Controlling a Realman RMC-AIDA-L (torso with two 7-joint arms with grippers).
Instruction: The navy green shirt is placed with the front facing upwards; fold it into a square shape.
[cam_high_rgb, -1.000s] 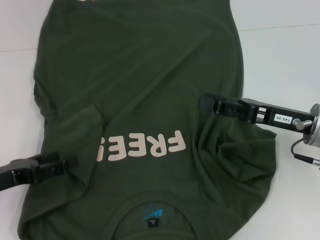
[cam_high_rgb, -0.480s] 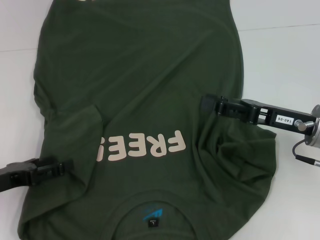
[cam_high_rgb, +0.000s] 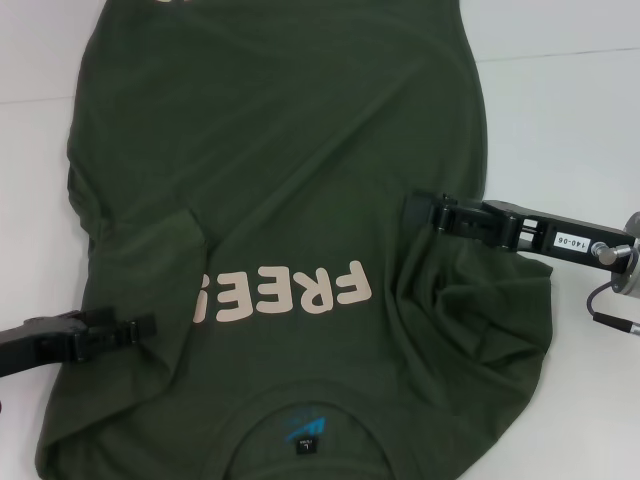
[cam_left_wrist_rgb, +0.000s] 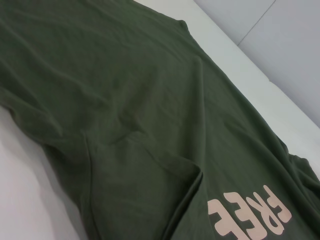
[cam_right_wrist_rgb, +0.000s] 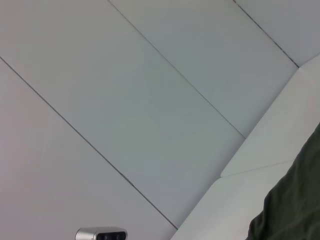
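The navy green shirt (cam_high_rgb: 290, 180) lies front-up across the white bench (cam_high_rgb: 560, 110), dark olive, with pale "FREE" lettering and a blue-and-black neck label at its near edge. Its left sleeve is folded inward. The right gripper (cam_high_rgb: 415, 210) hangs open above bunched, wrinkled cloth at the right sleeve; the left gripper's (cam_high_rgb: 145, 328) fingers are open too.

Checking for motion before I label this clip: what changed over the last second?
The left gripper slid back toward the robot's left, off the folded sleeve area. The right gripper sank slightly toward the near edge over the bunched right side. The navy green shirt and its FREE lettering lie as before.
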